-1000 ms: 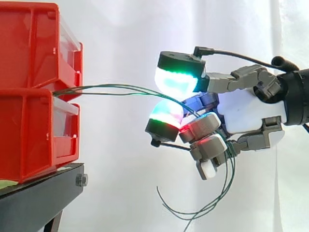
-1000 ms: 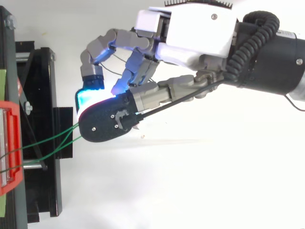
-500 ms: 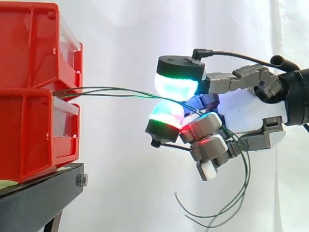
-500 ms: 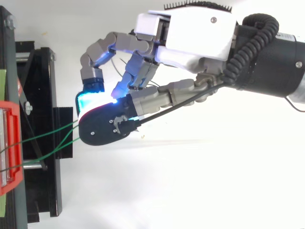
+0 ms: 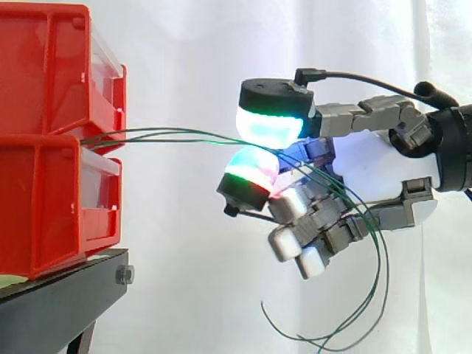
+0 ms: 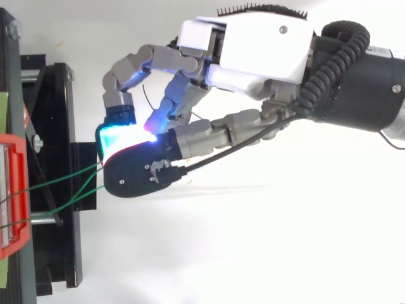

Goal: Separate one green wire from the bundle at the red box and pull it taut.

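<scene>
Green wires: several strands leaving the gap between the stacked red bins and running nearly level to the hand. The glowing pads apparently pinch them, though contact is hard to see. Free lengths dangle beneath.

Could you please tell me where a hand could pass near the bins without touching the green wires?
Bare room lies below the green wires, bordered by the red bins, black stand and hand; also above the wires. Under the hand, loose wire ends crowd.
</scene>
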`<action>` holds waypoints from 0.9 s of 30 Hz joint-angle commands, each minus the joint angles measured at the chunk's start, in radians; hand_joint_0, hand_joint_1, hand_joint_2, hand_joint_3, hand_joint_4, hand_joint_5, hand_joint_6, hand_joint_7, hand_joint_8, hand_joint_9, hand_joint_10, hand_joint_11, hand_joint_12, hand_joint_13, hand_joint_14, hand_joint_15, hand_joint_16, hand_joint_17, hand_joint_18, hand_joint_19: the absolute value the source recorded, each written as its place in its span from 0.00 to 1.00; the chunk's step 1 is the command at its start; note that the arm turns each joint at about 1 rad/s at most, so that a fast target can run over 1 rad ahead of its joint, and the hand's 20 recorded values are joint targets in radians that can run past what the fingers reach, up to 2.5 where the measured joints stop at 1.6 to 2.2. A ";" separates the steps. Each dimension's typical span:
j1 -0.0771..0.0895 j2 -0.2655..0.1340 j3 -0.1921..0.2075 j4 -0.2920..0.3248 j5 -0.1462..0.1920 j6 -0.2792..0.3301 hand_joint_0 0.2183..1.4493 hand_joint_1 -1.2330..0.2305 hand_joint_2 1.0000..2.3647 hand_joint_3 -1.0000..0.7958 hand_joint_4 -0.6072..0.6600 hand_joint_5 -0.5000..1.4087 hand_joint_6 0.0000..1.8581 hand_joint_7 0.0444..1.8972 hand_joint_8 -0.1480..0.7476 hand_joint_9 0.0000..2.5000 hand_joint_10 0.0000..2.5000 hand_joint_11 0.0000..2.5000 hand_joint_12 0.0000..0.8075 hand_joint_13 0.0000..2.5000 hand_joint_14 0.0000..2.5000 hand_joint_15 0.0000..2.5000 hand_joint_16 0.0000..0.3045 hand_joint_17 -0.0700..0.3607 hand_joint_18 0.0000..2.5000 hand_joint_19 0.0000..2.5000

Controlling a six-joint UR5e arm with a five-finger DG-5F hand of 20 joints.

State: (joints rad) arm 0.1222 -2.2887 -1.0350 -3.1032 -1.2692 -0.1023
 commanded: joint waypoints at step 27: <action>-0.004 0.005 0.000 -0.029 0.014 0.003 0.34 0.25 0.01 0.43 0.49 0.18 0.48 0.65 0.45 0.29 0.01 0.22 0.41 0.21 0.00 0.11 0.16 0.42 0.19 0.11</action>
State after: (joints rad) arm 0.1196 -2.2862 -1.0361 -3.1149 -1.2547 -0.0993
